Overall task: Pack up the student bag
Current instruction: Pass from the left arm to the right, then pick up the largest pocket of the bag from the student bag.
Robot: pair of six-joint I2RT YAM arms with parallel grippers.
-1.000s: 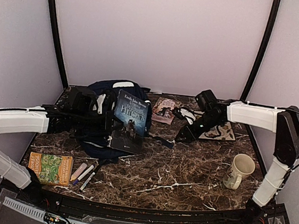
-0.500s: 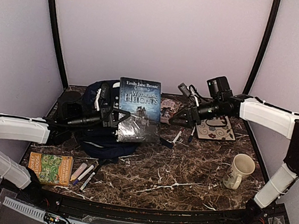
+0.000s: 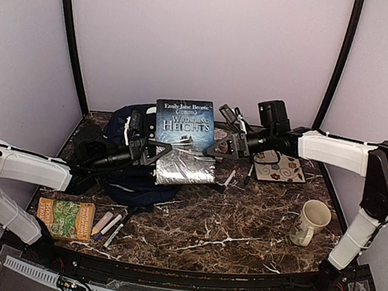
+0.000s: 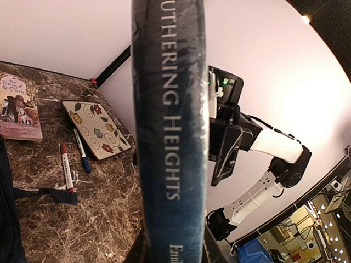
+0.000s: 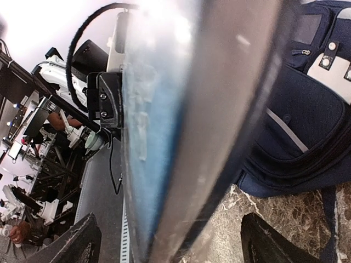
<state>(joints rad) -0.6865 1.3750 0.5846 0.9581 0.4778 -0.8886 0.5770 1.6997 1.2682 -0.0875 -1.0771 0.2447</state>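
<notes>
A blue hardback book, Wuthering Heights [image 3: 184,125], stands upright over the student bag [image 3: 133,183], a navy backpack lying at the left back of the table. My left gripper [image 3: 153,149] is shut on the book's left edge. The spine [image 4: 170,137] fills the left wrist view, with a jaw on each side at the bottom. My right gripper [image 3: 220,147] is open at the book's right edge. In the right wrist view both fingers [image 5: 82,241] stand wide of the blurred book edge [image 5: 181,137], with the bag [image 5: 307,126] behind it.
A green book [image 3: 65,217] and markers [image 3: 109,227] lie at the front left. Two pens [image 3: 229,178] and a floral tile [image 3: 281,170] lie to the right of the bag. A mug [image 3: 311,222] stands at the right. A pink booklet [image 4: 16,107] lies at the back.
The left arm has lifted the book from leaning on the bag to upright. The right gripper has opened and moved up and left to the book's right edge.
</notes>
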